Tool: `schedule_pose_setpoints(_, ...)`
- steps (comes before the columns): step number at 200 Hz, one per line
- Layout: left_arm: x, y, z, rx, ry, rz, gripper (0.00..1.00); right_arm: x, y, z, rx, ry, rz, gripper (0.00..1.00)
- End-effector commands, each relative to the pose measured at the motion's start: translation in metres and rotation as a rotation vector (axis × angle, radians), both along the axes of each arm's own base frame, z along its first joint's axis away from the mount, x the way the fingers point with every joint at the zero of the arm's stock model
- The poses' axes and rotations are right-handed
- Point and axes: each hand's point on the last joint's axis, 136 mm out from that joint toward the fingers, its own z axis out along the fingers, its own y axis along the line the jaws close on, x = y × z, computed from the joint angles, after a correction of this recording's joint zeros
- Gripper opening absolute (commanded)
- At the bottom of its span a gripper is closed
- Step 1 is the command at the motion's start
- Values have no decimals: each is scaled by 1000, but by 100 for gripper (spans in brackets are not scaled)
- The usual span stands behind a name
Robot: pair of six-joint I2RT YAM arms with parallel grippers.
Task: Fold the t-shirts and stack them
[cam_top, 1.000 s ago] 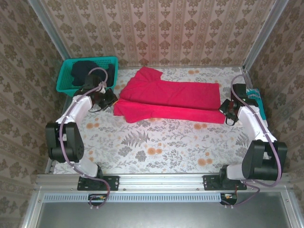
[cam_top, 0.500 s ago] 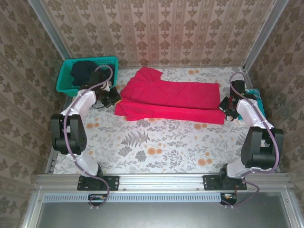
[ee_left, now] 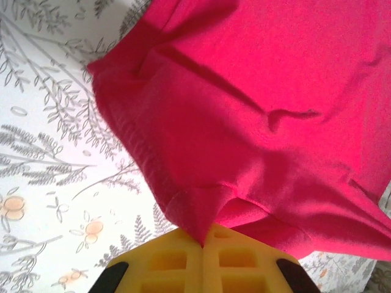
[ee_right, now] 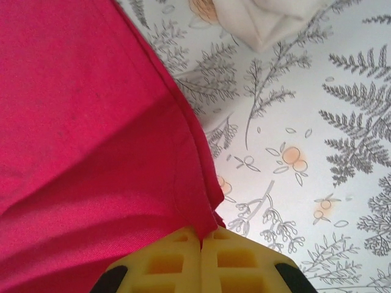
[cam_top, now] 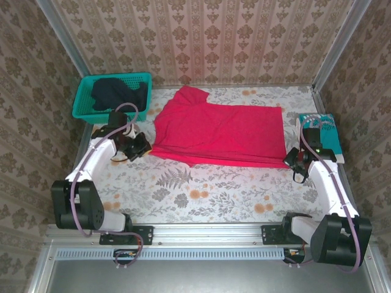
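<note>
A bright red-pink t-shirt [cam_top: 220, 129] lies spread across the far half of the floral table [cam_top: 201, 195]. My left gripper [cam_top: 139, 147] is shut on its near left corner, and the cloth is pinched between the yellow pads [ee_left: 203, 242] with the shirt [ee_left: 244, 104] fanning away. My right gripper [cam_top: 294, 160] is shut on the near right corner. The hem of the shirt [ee_right: 79, 134] runs into the closed pads of that gripper [ee_right: 201, 237]. A folded teal t-shirt with white print [cam_top: 322, 130] lies at the right edge. A dark t-shirt [cam_top: 116, 92] sits in the basket.
A teal plastic basket [cam_top: 84, 105] stands at the far left corner, just beyond my left arm. Metal frame posts and wallpapered walls close in the table on three sides. A pale cloth edge [ee_right: 263, 21] lies just past the right gripper. Bare tabletop stretches along the near side.
Both grippers have moved toward the near edge of the table, each holding a corner of the red-pink shirt. The shirt's near edge came with them, and the cloth now lies flatter and wider.
</note>
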Motion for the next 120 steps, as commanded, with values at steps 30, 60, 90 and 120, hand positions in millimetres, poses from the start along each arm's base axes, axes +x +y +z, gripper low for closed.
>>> schedule_pose_setpoints(30,19,3,-5,6,-7,-16,0,19,-15,-4,-47,19,-24,0)
schedule_pose_setpoints(60,50,1,-11,5,-13,-26,0,48,-21,-5,-45,12,-21,0)
schedule_pose_setpoints(90,69,-1,-25,7,6,-37,0,70,-23,-16,-29,35,-14,0)
schedule_pose_setpoints(120,85,-3,-34,9,12,-40,0,85,-25,-29,-22,63,-11,0)
